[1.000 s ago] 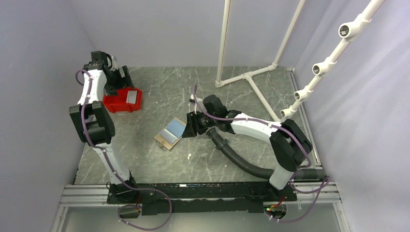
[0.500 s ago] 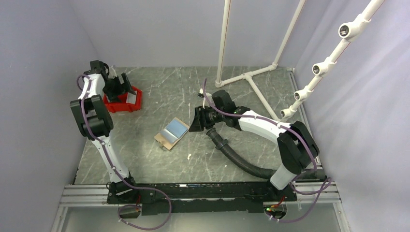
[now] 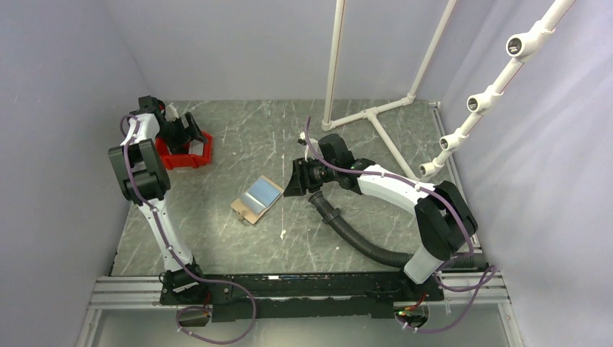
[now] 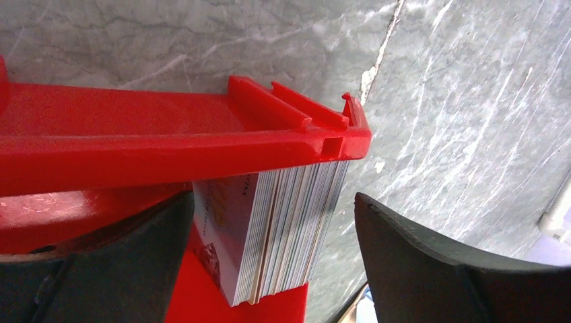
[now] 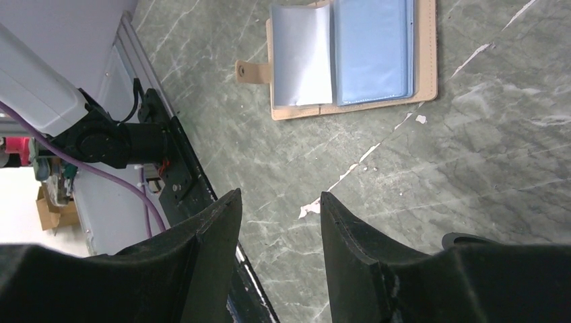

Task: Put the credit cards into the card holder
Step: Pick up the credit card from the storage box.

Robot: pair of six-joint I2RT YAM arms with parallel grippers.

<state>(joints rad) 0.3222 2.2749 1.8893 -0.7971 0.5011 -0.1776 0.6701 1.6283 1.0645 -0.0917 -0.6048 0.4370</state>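
My left claw at the red bin, my right claw by the card holder
Left claw gapes wide about the stacked credit cards standing in the bin at the table's far left corner; right claw, half parted and empty, hangs near the holder, which lies open mid-table

Light: bright, even, diffuse from above.
Glare: white sheen on card holder, left sleeve.
Shadow: thin, along its right edge.
Focus: crisp there; softer below it.
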